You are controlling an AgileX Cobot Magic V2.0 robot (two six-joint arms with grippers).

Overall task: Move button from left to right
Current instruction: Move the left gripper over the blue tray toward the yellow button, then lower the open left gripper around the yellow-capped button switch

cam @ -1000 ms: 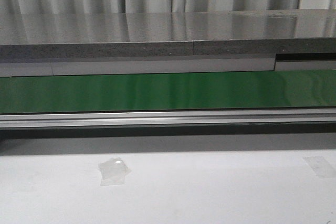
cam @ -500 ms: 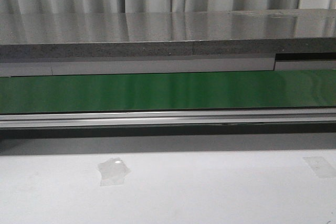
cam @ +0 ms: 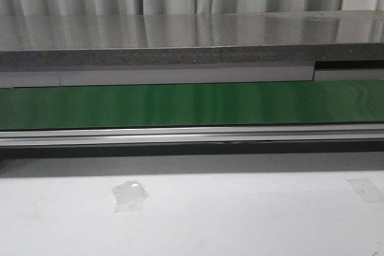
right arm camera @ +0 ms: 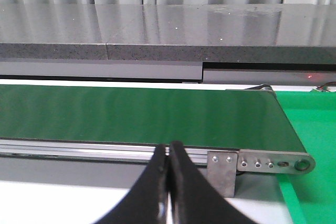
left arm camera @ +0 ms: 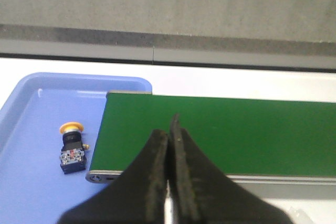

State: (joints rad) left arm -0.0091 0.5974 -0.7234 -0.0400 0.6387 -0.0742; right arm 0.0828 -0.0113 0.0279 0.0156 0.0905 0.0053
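Button (left arm camera: 72, 147) is seen lying on its side in the blue tray (left arm camera: 31, 182), just beside the end of the green conveyor belt (left arm camera: 220, 135), yellow cap pointing away from the camera and black body with blue and red marks nearer. It is not touched by either tool. Left tool (left arm camera: 169, 145) is held above the belt's near edge with its 2 fingers pressed together and nothing between them. Right tool (right arm camera: 169, 161) is likewise closed and empty, positioned before the belt's metal side rail (right arm camera: 105, 150) near the roller end. In the front view the belt (cam: 192, 105) is seen bare, and 2 tape patches (cam: 129, 195) are noted on the white tabletop (cam: 240, 220).
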